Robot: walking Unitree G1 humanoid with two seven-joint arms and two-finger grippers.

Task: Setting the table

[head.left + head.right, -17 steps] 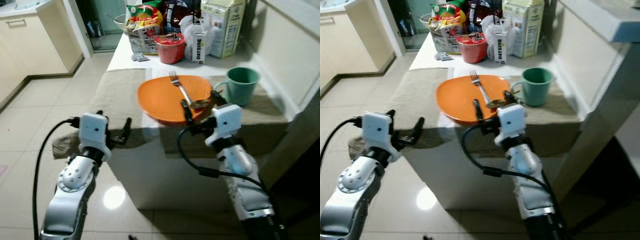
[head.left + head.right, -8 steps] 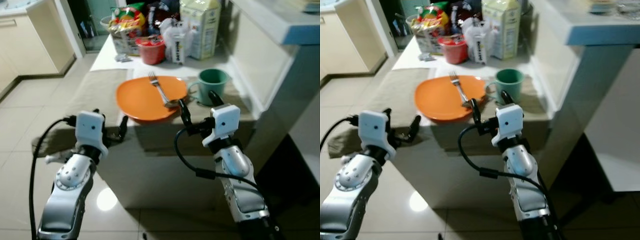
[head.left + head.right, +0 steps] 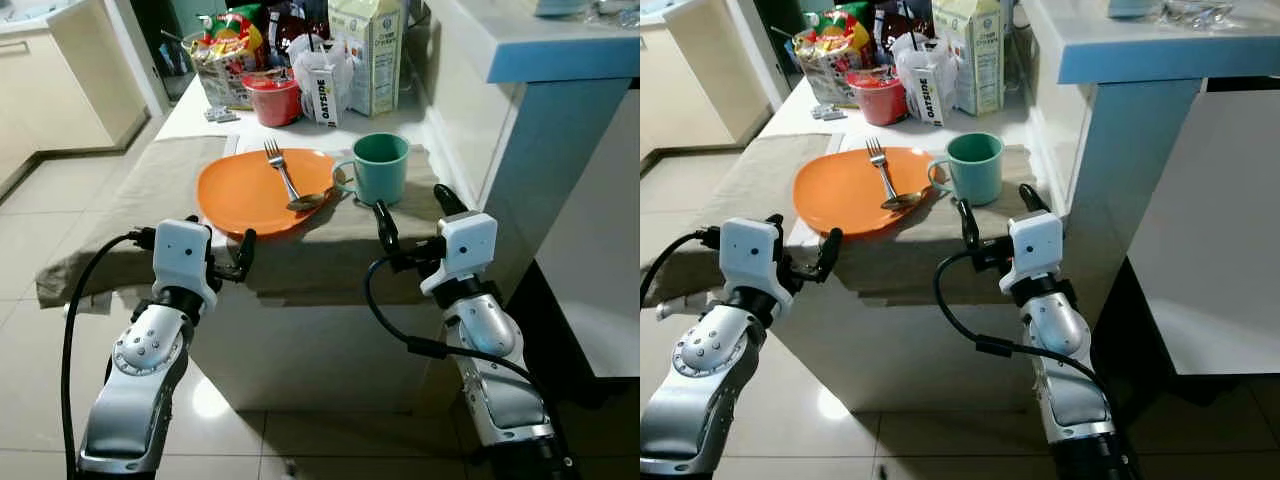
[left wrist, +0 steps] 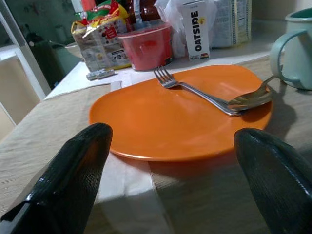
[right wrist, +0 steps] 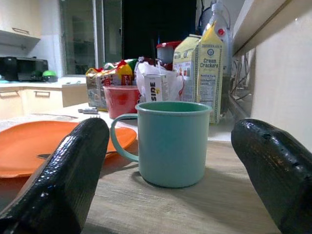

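Observation:
An orange plate lies on the beige cloth, with a fork and a spoon resting on it. A green mug stands just right of the plate, its handle towards the plate. My left gripper is open at the table's front edge, facing the plate's near rim, and holds nothing. My right gripper is open too, level with the table edge and facing the mug, without touching it.
A red bowl, an Oatside carton, a cream crackers box and snack bags crowd the table's far end. A white ledge with a blue edge rises on the right. Tiled floor lies to the left.
The camera has shifted and the table now sits further left. My right gripper has gone from the plate's front rim to in front of the mug. Both grippers stay open.

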